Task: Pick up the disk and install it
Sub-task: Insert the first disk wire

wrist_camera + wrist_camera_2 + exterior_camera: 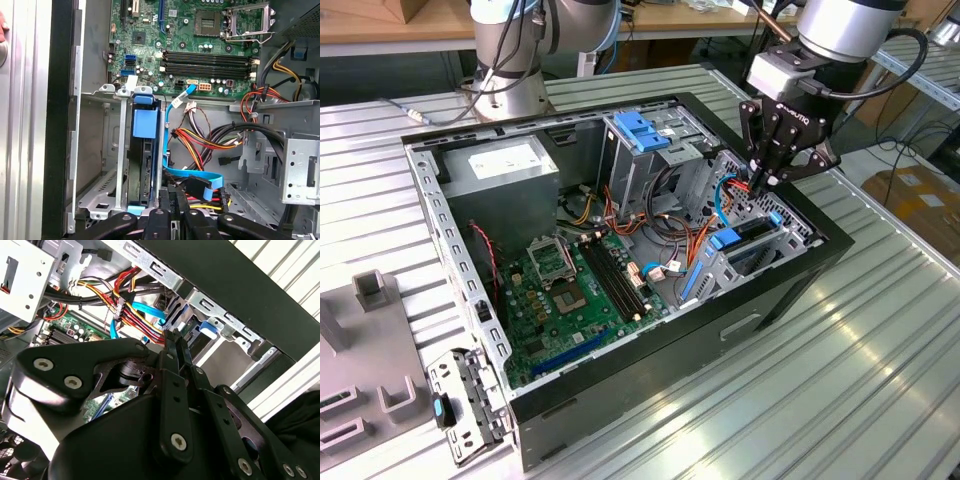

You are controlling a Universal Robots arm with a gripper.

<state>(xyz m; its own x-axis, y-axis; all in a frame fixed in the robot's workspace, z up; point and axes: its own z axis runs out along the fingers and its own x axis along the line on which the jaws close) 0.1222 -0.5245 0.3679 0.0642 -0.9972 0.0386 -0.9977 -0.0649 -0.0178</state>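
The disk (pixel 748 236) stands on edge in the metal drive cage (pixel 790 240) at the exterior view's right end of the open computer case. Its blue end tab (pixel 145 122) faces the motherboard, and blue rails run along its dark body (pixel 146 165). A blue piece of it also shows in the second wrist view (pixel 207 330). My gripper (pixel 760 183) hangs just above the cage's far end, beside the disk and over a bundle of red and blue cables (pixel 200 182). Its fingers (pixel 176 347) are nearly shut, most likely with a cable between them, and their tips (pixel 172 195) sit apart from the disk.
The case (pixel 790 290) lies open on a ribbed metal table (pixel 840 380). Inside are the motherboard (pixel 570 290), a grey box with a white sticker (pixel 500 170) and a bay with a blue latch (pixel 642 130). A grey fixture (pixel 370 390) and a loose bracket (pixel 460 405) lie left.
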